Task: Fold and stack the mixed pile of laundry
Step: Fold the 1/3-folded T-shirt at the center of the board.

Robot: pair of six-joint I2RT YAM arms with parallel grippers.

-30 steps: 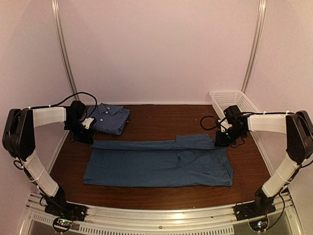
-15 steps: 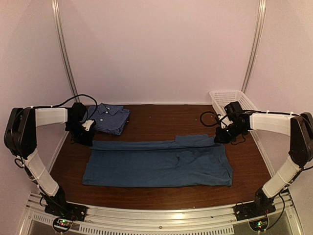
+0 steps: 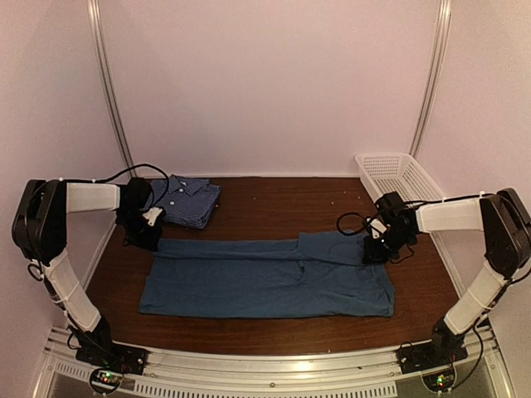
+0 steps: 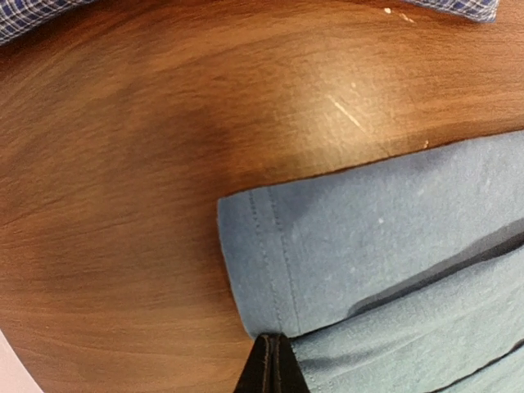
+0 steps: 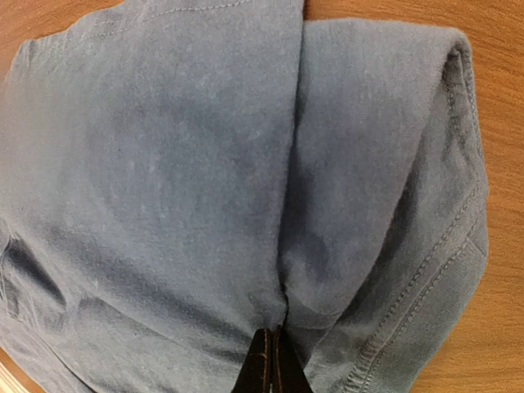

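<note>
The teal-blue t-shirt [image 3: 270,278] lies flat as a long band across the table, folded lengthwise. My left gripper [image 3: 148,240] is down at its far left corner, shut on the hemmed edge of the t-shirt [image 4: 368,237]; its fingertips [image 4: 274,364] are pressed together. At the far right end my right gripper [image 3: 372,252] is shut too, and creases in the t-shirt [image 5: 164,164] run into its fingertips [image 5: 272,364]. The blue-and-white checked shirt [image 3: 184,201] lies folded at the back left, just behind the left gripper.
A white lattice basket [image 3: 399,173] stands at the back right against the wall, behind the right arm. Bare brown tabletop [image 3: 282,203] runs between the checked shirt and the basket. White walls close in on three sides.
The right gripper has come down and toward me with the t-shirt's far right end, which now lies flatter. The left gripper shifted only slightly, still at the far left corner.
</note>
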